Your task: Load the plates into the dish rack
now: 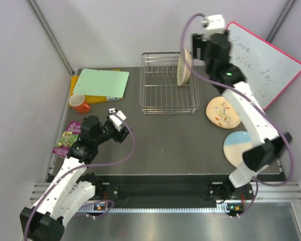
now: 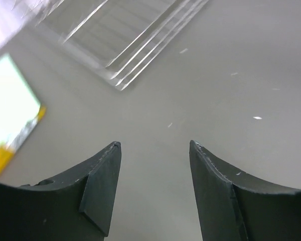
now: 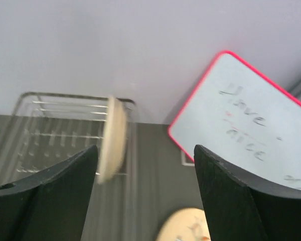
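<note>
A dark grey surface (image 1: pixel 165 145) carries a rectangular silver wire dish rack (image 1: pixel 168 85) near its far edge. Two round cream ceramic plates stand on edge inside the rack, close to its right wall; the right wrist view shows these plates (image 3: pixel 112 139) blurred.

The right tool (image 1: pixel 192 50) hovers just above and beside those plates. Its jaws are spread wide and hold nothing (image 3: pixel 145 155).

Right of the rack lies a flat cream plate with painted twigs (image 1: pixel 223 113). Nearer lies a plate that is part light blue (image 1: pixel 239 148).

The left tool (image 1: pixel 123 128) hangs low over bare surface, front left of the rack, jaws spread and empty (image 2: pixel 155 150).

At far left are a pale green board (image 1: pixel 103 83), an orange mug (image 1: pixel 79 103) and a booklet (image 1: pixel 65 138). A red-edged whiteboard (image 1: pixel 263 65) leans at far right.
</note>
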